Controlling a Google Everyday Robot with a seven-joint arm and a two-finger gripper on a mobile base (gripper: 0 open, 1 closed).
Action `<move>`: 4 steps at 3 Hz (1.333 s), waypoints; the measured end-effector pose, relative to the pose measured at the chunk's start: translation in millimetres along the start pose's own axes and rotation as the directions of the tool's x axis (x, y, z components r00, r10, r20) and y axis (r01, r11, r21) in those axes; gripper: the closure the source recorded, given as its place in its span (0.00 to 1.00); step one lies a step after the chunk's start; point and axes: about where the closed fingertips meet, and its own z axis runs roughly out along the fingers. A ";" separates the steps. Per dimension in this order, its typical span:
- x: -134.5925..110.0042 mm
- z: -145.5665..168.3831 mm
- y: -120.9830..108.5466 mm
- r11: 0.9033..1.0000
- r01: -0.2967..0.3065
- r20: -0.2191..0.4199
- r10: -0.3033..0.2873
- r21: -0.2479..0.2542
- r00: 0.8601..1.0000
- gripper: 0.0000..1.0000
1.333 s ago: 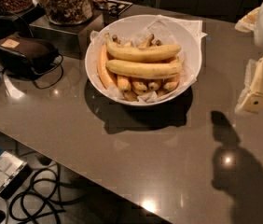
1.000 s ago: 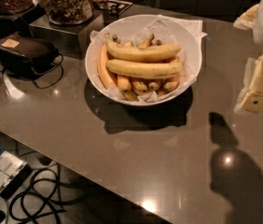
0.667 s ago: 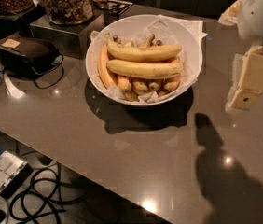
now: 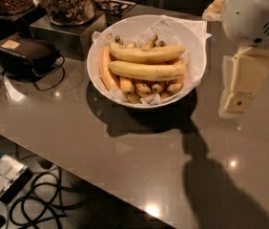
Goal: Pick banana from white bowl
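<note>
The white bowl (image 4: 194, 42) stands on the brown table, lined with crinkled white paper and full of bananas. The banana (image 4: 146, 71), long, thick, pale yellow and nearly straight, lies across the top of the pile. A slimmer, more curved long banana (image 4: 146, 54) lies just behind it. Short orange-yellow bananas (image 4: 144, 86) lie underneath. My gripper (image 4: 233, 105) hangs from its white arm housing (image 4: 256, 13) to the right of the bowl, above the table and apart from the bowl's rim. It holds nothing that I can see.
Glass jars of brown snacks (image 4: 70, 4) stand on a metal stand at the back left. A dark case with a black cable (image 4: 27, 54) lies left of the bowl. The table's front edge runs diagonally at the lower left, with cables on the floor (image 4: 44, 199) below.
My gripper and arm have moved left, toward the bowl, and now stand closer to its right rim. The bowl and bananas have not moved.
</note>
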 end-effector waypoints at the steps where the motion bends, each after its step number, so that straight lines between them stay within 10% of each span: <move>1: -5.9 -3.9 -0.3 0.999 0.033 -0.003 -0.032 0.024 0.999 0.00; 4: -37.5 10.5 -8.5 0.991 0.127 0.022 -0.126 -0.029 0.992 0.00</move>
